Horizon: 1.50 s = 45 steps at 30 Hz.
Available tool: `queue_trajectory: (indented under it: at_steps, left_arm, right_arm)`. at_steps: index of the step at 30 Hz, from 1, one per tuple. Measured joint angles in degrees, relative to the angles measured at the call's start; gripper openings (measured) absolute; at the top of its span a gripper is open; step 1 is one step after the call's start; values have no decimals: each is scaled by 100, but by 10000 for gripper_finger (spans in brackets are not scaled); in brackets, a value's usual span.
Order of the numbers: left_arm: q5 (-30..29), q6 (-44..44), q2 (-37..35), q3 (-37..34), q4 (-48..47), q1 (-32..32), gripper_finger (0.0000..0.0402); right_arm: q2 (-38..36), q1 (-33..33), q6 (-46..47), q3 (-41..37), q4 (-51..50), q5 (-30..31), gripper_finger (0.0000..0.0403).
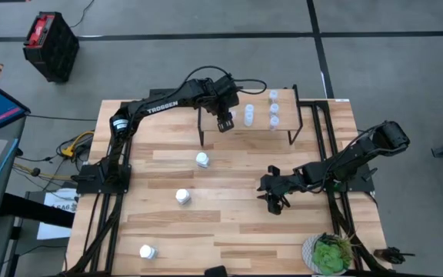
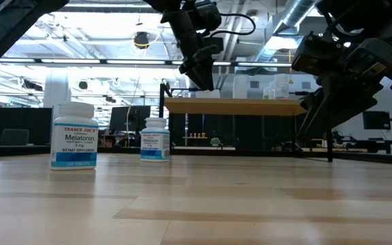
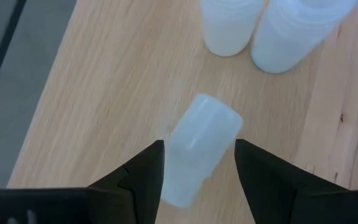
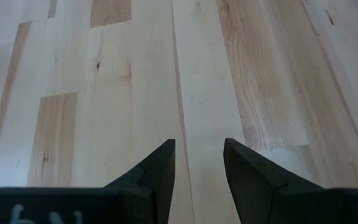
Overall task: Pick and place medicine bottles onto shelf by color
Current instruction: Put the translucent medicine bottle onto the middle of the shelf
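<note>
1. The left gripper (image 1: 224, 121) hangs over the left end of the shelf (image 1: 283, 98), a small light-wood platform on thin black legs near the table's far edge.
2. In the left wrist view its 2 fingers (image 3: 143, 177) stand spread, with a pale translucent bottle (image 3: 199, 148) tilted between them; there is a sliver of room at each side, so it is not pinched.
3. 2 more pale bottles (image 3: 229, 25) stand upright just beyond it on the shelf top.
4. From above, further pale bottles (image 1: 273, 108) show in short rows across the shelf's middle.
5. 3 white bottles (image 1: 202, 160) stand on the table (image 1: 244, 231), well apart, in a diagonal from below the shelf toward the near left corner.
6. The right gripper (image 1: 272, 200) waits low over bare tabletop at the right, fingers (image 4: 157, 168) parted with nothing between them.
7. A potted plant (image 1: 329, 254) sits at the near right corner.
</note>
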Motion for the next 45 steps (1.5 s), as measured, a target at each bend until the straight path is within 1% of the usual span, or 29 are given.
queue_trajectory:
  at_steps: [3,5,9,12,16,19,26,34,40,45]
  left_arm:
    - [-11,127,0,-2,-49,0,183]
    - [-101,440,0,-2,-95,0,183]
    - [-471,1202,0,-4,-87,0,183]
    - [-394,1356,0,-4,-96,0,183]
    - [-56,1415,0,-4,-208,4,183]
    - [49,1409,0,-45,-258,2,183]
    - [62,1152,2,-81,-521,7,183]
    - [63,1122,2,-81,-478,3,183]
    - [367,1213,2,-81,-481,3,183]
    - [378,1179,2,-81,-481,-4,183]
  right_arm:
    - [0,-2,0,0,0,0,159]
    - [0,-1,0,0,0,0,159]
    - [0,0,-2,0,0,-1,159]
    - [0,0,-2,0,0,-7,159]
    - [0,-1,-2,0,-4,-7,159]
    - [0,0,-2,0,-23,-7,159]
    - [0,0,-2,0,-46,-9,159]
    - [0,-1,-1,0,-50,-9,159]
    - [0,-2,33,0,-87,-11,159]
    - [-2,0,37,0,-85,-11,159]
